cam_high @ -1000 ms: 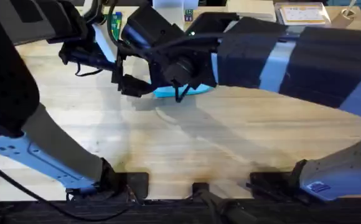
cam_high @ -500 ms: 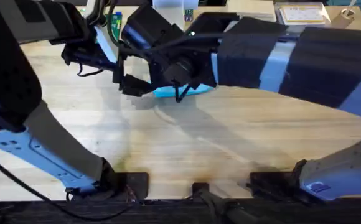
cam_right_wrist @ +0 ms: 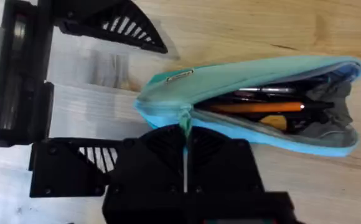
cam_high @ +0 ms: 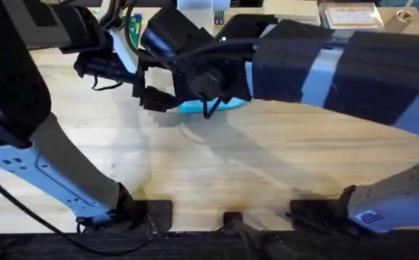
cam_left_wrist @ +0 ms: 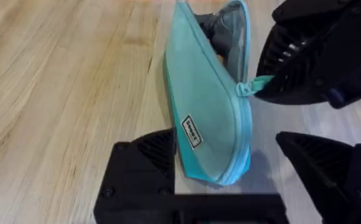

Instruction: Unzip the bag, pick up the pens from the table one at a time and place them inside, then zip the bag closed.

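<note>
Little has shifted since a second ago beyond my left arm edging right. Soft light blue bag point(cam_right_wrist: 255, 106), half unzipped on the plank-grained table point(cam_left_wrist: 56, 81), sits between my spread left gripper point(cam_left_wrist: 230, 180) fingers, pens point(cam_right_wrist: 261, 107) inside. My right gripper point(cam_right_wrist: 187, 146) is clenched on its pull tab point(cam_left_wrist: 258, 84).

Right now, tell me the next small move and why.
Probably the left gripper should close on the bag to hold it, while the right gripper stays still, shut on the pull tab. The bag gapes with pens inside, and the left gripper straddles its closed end to steady it.
</note>
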Tool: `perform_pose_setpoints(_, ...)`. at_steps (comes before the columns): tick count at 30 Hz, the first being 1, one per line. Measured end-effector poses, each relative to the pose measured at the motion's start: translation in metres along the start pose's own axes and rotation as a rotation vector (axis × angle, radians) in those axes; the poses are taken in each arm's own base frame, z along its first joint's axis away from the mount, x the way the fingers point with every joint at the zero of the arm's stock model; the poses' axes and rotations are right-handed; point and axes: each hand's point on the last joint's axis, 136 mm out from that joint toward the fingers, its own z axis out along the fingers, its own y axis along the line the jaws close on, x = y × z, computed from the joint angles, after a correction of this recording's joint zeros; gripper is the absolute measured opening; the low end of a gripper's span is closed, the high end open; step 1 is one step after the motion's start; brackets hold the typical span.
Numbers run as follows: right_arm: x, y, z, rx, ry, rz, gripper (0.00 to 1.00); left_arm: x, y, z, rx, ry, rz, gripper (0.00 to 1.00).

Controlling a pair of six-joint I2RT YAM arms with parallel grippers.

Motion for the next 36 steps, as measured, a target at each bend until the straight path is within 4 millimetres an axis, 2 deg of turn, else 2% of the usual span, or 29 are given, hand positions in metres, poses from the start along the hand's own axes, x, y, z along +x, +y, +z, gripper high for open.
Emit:
perform_pose_setpoints(23, 0.0, 0.0, -0.0001, 0.0, 0.0, 0.0, 0.03, 0.0, 0.0, 0.0, 0.0, 0.0, -0.003, 0.979)
perform_pose_setpoints(25, 0.0, 0.0, -0.0001, 0.0, 0.0, 0.0, 0.03, -0.0002, -0.0004, 0.0, 0.001, -0.001, -0.007, 0.72)
perform_pose_setpoints(28, -0.0004, 0.0003, 0.0001, -0.001, -0.002, 0.001, 0.03, -0.0006, -0.0007, 0.0, 0.002, -0.003, -0.011, 0.229)
perform_pose_setpoints(29, -0.0009, 0.0007, -0.0001, -0.003, -0.004, 0.002, 0.03, -0.0006, -0.0015, 0.0, 0.004, -0.003, -0.015, 0.093)
perform_pose_setpoints(31, -0.0009, 0.0008, -0.0001, -0.003, -0.004, 0.002, 0.03, -0.0009, -0.0012, 0.0005, 0.004, -0.003, -0.013, 0.049)
perform_pose_setpoints(36, -0.0009, 0.0007, -0.0001, -0.003, -0.004, 0.002, 0.03, -0.0009, -0.0012, 0.0005, 0.004, -0.003, -0.012, 0.044)
